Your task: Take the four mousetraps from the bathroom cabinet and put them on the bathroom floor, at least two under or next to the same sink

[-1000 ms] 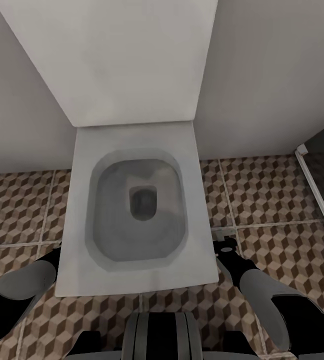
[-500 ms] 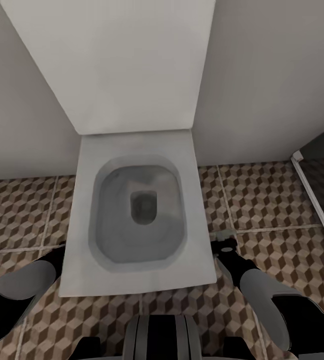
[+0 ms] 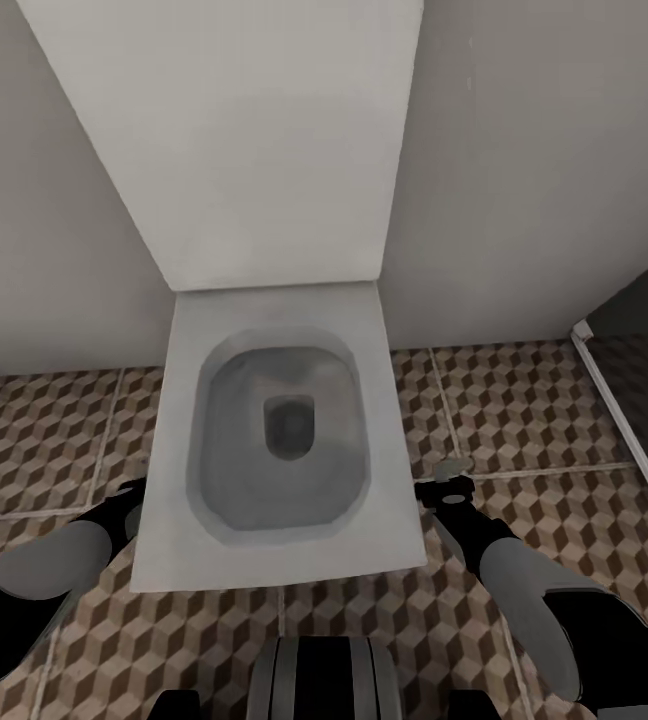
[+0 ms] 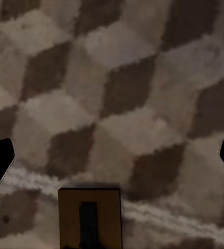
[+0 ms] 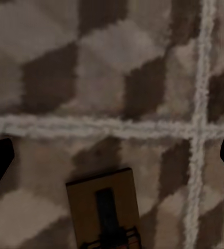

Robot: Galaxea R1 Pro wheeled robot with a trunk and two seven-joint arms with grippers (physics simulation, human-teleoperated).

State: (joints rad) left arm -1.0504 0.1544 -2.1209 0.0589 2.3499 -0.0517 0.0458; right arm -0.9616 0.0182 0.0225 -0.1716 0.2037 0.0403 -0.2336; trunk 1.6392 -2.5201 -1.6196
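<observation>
Between the dark fingertips at the two side edges of the left wrist view, the left gripper [image 4: 112,155] appears spread wide, and a small brown mousetrap [image 4: 89,217] with a dark bar down its middle sits at the bottom centre of that frame, though whether it lies loose on the tile or hangs from something hidden below the frame edge I cannot tell. The right gripper [image 5: 112,155] looks equally wide, its tips at the left and right edges, with a second mousetrap [image 5: 105,210] low in that frame, wire parts at its lower end, just short of a pale grout cross. Further out, the head view puts the left gripper [image 3: 124,510] at the lower left, tucked against the edge of the white toilet [image 3: 279,440], and the right gripper [image 3: 446,490] right of centre, close by the bowl's other side above the cube-patterned bathroom floor [image 3: 534,410]. The traps are too small to make out there. The raised lid fills the upper centre, a pale shower threshold runs down the right edge. The danger, as I judge it, is position (this is a toilet, not the sink): traps left here would satisfy the floor condition but not the sink one, and a swing of either forearm could strike the bowl.
</observation>
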